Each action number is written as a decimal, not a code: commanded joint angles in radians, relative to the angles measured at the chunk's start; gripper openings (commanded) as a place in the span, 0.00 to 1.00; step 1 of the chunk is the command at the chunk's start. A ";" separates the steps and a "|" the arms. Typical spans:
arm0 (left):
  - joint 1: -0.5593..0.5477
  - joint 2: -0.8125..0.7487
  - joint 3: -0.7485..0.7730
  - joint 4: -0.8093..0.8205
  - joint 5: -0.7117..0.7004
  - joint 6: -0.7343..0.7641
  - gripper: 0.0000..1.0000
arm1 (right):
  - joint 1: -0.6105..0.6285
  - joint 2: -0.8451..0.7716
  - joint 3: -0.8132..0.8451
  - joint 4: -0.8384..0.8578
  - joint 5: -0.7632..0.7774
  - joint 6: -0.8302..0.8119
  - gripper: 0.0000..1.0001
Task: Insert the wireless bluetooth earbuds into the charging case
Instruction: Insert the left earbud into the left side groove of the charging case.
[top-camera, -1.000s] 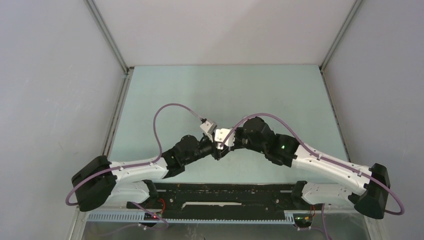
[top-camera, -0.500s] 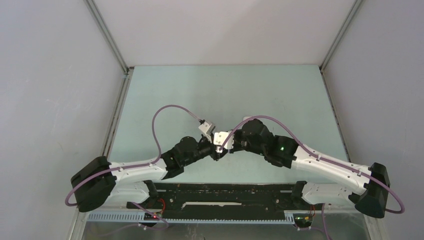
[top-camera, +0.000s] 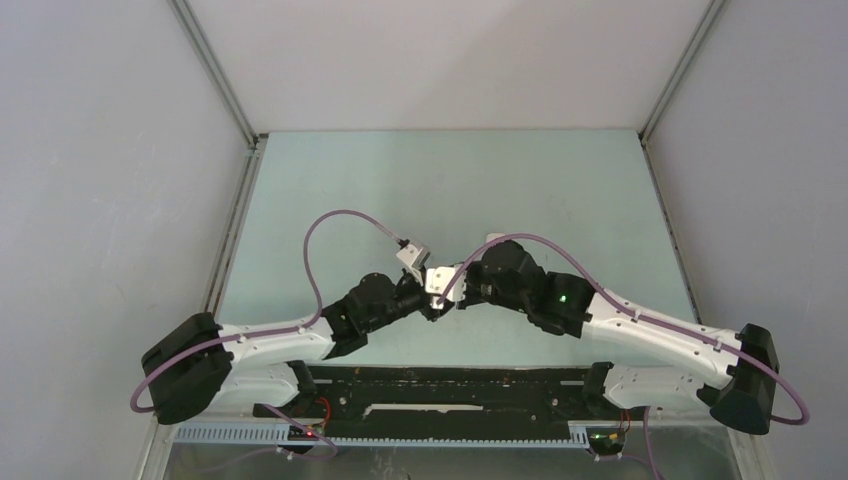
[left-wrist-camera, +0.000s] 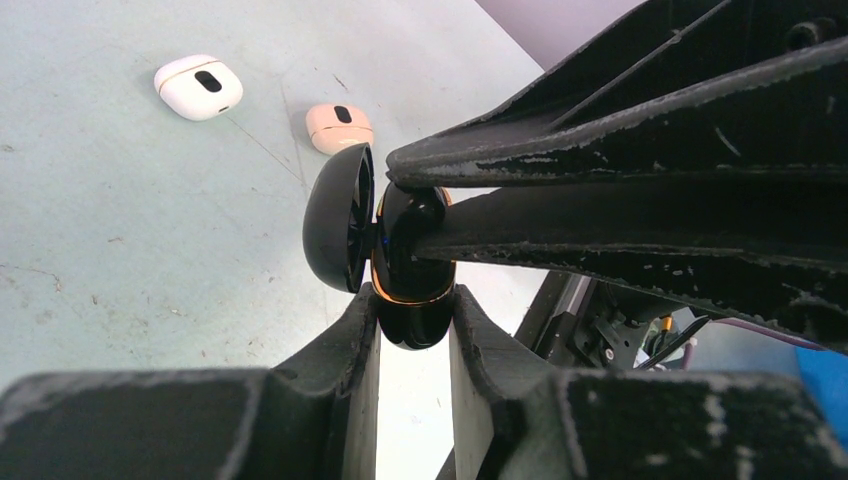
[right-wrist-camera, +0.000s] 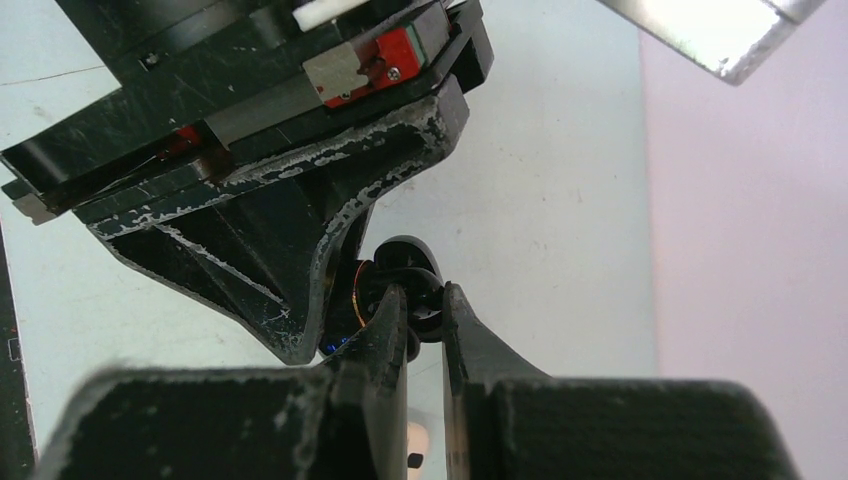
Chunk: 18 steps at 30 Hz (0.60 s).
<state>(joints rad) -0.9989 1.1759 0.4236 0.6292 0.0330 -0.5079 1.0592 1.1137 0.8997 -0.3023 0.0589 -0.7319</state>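
Between the fingertips of the left pincer (left-wrist-camera: 412, 322), clamped by its sides: black charging case (left-wrist-camera: 412, 295), lid (left-wrist-camera: 335, 218) swung open to that pincer's left. At the case mouth, the right pincer (right-wrist-camera: 423, 300) pinches what looks like a black earbud (left-wrist-camera: 407, 212). Change over the last second: both wrists have crept slightly toward the left arm's side, grips unaltered. This is judged a fine alignment, with the earbud at the opening but not yet seated. Beyond the lid, well apart, on the table (left-wrist-camera: 120, 250): white pod (left-wrist-camera: 198, 87), beige pod (left-wrist-camera: 338, 127).

Black charging case (left-wrist-camera: 408, 292), lid open
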 joint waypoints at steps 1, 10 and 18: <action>0.005 -0.033 -0.011 0.072 -0.013 0.007 0.00 | 0.024 0.011 -0.001 0.001 -0.019 -0.008 0.00; 0.005 -0.055 -0.029 0.072 -0.030 0.059 0.00 | 0.028 -0.012 -0.001 -0.062 -0.100 -0.027 0.21; 0.005 -0.054 -0.033 0.081 -0.007 0.087 0.00 | 0.027 -0.006 0.000 -0.063 -0.115 -0.028 0.35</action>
<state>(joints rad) -1.0012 1.1488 0.3885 0.6331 0.0380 -0.4671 1.0733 1.1183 0.8997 -0.3336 0.0010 -0.7681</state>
